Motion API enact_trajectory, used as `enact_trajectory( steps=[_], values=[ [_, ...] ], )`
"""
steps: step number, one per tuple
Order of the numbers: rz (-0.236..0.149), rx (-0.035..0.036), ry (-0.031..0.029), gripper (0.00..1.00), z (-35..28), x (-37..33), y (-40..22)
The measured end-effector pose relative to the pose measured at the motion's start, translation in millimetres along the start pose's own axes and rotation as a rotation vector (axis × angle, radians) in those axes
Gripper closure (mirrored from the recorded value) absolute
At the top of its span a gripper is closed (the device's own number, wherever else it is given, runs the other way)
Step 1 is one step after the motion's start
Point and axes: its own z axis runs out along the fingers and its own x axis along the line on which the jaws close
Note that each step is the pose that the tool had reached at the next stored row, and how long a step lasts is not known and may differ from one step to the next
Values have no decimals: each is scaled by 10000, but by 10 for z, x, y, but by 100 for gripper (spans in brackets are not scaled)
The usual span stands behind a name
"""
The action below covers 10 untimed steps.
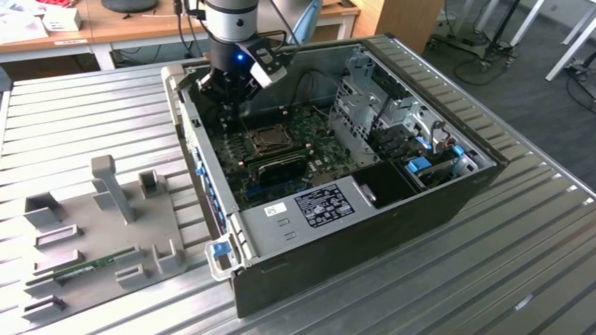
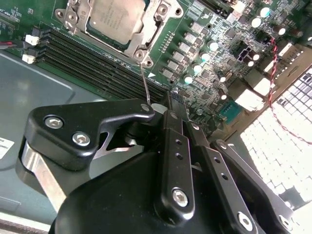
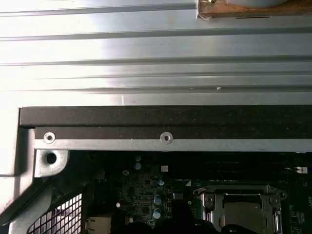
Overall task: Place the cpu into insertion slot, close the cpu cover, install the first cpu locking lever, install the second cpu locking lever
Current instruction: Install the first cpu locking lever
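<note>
While gripper hovers | one cpu seated | one cpu cover closed

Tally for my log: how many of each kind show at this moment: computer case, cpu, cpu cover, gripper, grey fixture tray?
computer case: 1
cpu: 1
cpu cover: 1
gripper: 1
grey fixture tray: 1
Total: 5

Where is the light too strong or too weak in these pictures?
Second wrist view: the perforated case wall is washed out white. First wrist view: the ribbed metal table glares, and the motherboard under the case edge lies in shadow. Exterior view: even light, a blue lamp glowing on the arm.
</note>
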Motion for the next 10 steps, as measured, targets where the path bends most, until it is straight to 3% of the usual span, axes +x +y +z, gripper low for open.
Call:
enact_trajectory(
  steps=[10],
  values=[
    [-1, 0, 0, 90, 0, -91, 1]
  ],
)
